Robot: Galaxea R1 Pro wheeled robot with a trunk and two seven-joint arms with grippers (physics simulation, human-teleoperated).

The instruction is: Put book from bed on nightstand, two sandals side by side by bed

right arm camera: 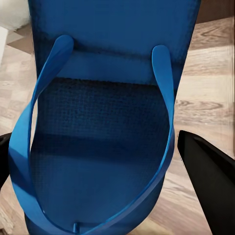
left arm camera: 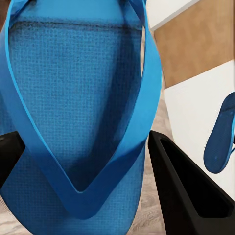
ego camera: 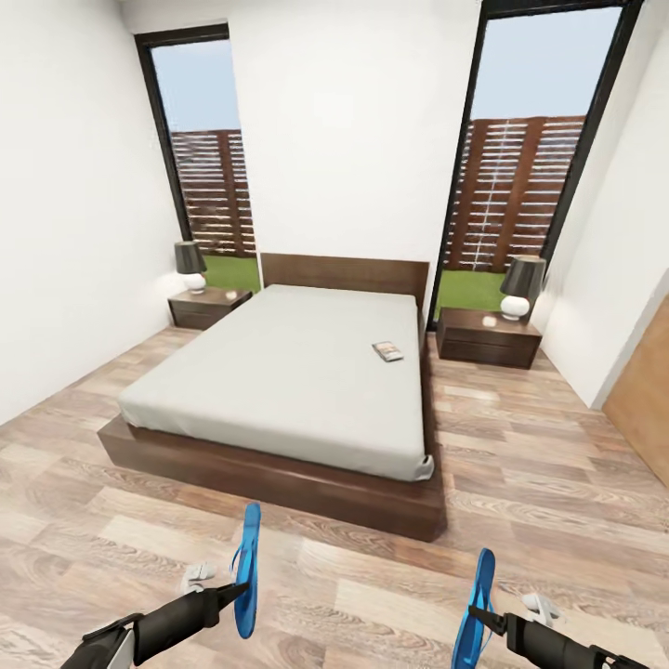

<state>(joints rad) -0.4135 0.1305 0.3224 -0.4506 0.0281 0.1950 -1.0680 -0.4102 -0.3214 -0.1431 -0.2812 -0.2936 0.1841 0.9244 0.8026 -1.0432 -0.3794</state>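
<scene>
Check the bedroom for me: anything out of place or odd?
The book lies askew on the bed, near its right edge. Each gripper, left and right, holds a sandal, and, on edge above the floor. Nothing spilled or damaged.

Both arms reach forward low in the head view, the left arm [ego camera: 149, 627] entering from about 7 o'clock and the right arm [ego camera: 567, 650] from about 5 o'clock. Each forearm is dark, with the wrist angled inward and slightly up. The left gripper [ego camera: 237, 590] is clamped on a blue sandal [ego camera: 247, 567], held on edge with its length running toward 12 o'clock. The right gripper [ego camera: 478, 613] grips the other sandal [ego camera: 476, 604] the same way. In each wrist view black fingers [left arm camera: 186, 191] flank the sandal's sole.
</scene>
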